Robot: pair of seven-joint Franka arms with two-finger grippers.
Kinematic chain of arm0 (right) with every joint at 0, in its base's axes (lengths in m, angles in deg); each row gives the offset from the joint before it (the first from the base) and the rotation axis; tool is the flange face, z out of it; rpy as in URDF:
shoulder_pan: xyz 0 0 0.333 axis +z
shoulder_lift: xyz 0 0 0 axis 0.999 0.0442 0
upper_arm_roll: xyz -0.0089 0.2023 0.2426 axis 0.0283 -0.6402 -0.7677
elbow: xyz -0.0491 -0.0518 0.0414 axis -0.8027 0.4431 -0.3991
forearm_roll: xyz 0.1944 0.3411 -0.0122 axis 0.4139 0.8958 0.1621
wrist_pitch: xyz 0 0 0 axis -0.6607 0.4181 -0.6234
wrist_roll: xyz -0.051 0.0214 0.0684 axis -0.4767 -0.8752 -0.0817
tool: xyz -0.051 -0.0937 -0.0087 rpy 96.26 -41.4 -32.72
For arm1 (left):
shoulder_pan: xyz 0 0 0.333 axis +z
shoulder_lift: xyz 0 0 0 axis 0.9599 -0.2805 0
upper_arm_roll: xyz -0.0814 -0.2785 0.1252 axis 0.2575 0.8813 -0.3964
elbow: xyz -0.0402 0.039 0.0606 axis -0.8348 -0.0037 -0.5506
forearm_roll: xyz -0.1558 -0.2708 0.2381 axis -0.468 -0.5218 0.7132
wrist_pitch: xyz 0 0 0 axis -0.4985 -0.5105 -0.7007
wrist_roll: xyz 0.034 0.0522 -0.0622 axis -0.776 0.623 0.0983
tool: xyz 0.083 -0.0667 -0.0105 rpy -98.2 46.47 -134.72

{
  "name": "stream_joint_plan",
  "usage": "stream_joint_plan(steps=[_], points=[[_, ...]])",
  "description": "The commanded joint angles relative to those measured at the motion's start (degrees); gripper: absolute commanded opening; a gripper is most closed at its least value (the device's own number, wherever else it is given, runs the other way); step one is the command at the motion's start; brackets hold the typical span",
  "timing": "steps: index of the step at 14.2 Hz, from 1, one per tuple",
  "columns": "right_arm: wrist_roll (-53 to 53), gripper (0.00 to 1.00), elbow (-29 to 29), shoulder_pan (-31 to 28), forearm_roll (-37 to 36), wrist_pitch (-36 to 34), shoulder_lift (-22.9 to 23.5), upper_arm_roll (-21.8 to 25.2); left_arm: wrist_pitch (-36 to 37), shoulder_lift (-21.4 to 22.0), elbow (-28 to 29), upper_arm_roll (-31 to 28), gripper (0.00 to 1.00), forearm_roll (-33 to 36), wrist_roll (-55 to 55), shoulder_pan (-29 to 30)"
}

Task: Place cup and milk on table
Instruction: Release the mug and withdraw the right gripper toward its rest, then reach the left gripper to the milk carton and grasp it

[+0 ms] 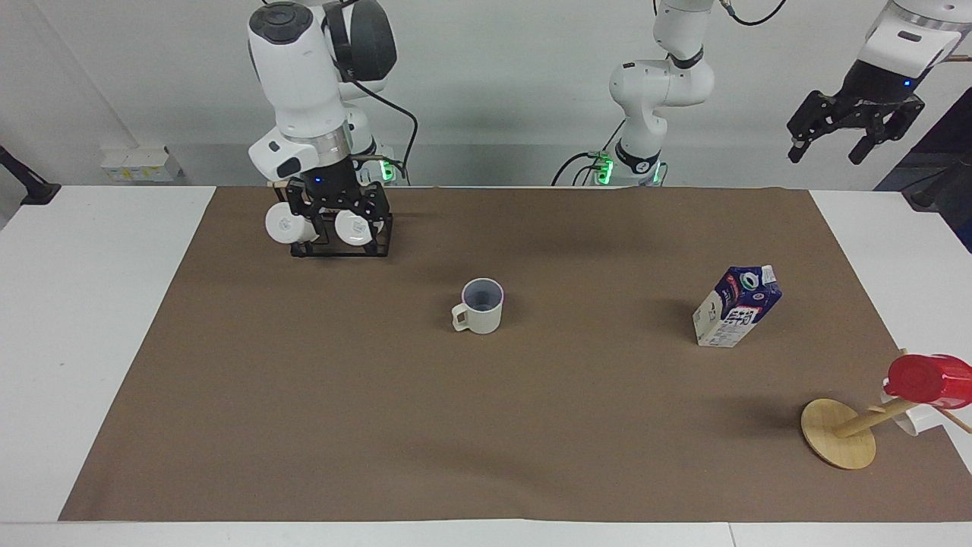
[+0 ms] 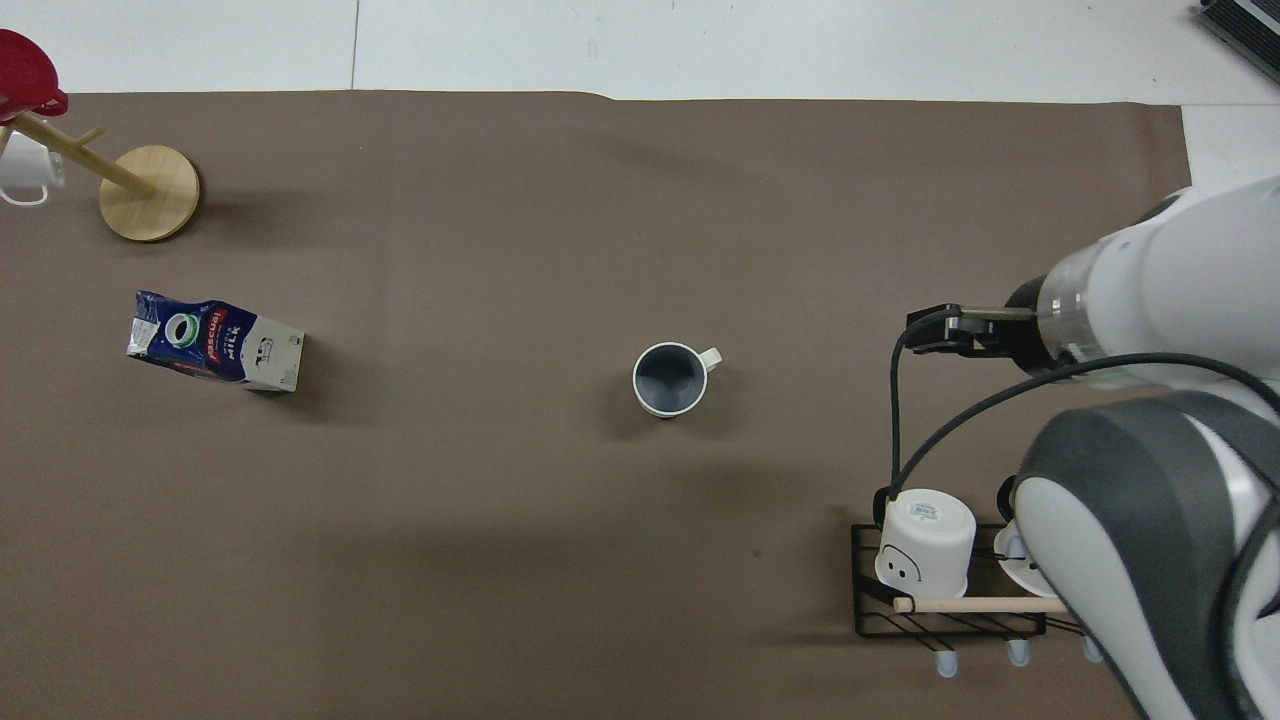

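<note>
The cream cup (image 1: 480,305) (image 2: 670,380) stands upright near the middle of the brown mat on the table (image 1: 99,319), with nothing touching it. The navy and white milk (image 1: 736,305) (image 2: 215,340) stands on the mat toward the left arm's end. My right gripper (image 1: 334,219) hangs open and empty over bare mat near the mug rack, well away from the cup. In the overhead view its fingers show past the arm's wrist. My left gripper (image 1: 828,147) waits open and empty, high in the air past the table's edge at the left arm's end.
A black wire rack (image 1: 342,245) (image 2: 950,615) near the right arm's base holds two white mugs. A wooden mug tree (image 1: 839,433) (image 2: 150,193) carrying a red cup (image 1: 930,380) (image 2: 25,75) stands at the mat's corner at the left arm's end, farther from the robots than the milk.
</note>
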Motion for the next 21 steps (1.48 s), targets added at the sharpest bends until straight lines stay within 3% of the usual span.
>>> stream_joint_plan(steps=[1,7,11,19,21], points=[[-3.09,1.00,1.57,-3.48,0.71,-2.86,-0.86,-0.65,-5.80,0.65,4.17,-0.28,1.00,-0.06,-0.42,-0.15],[-10.22,1.00,5.53,-10.51,0.80,-8.75,-0.86,-0.56,-15.12,0.30,13.31,-0.28,1.00,-0.06,-0.33,-0.85],[-12.49,1.00,13.26,-11.66,0.80,-17.00,-0.07,-0.56,-19.79,-2.77,14.91,-0.28,1.00,-0.06,-0.33,-0.85],[-16.99,1.00,10.81,-11.58,0.71,-19.48,-3.23,2.07,-28.32,-4.45,22.37,-0.28,1.00,-0.06,-7.80,-0.24],[-17.34,1.00,12.82,-11.84,0.72,-22.28,-2.88,2.25,-29.90,-4.45,24.31,-0.28,1.00,-0.06,-7.80,-0.85]])
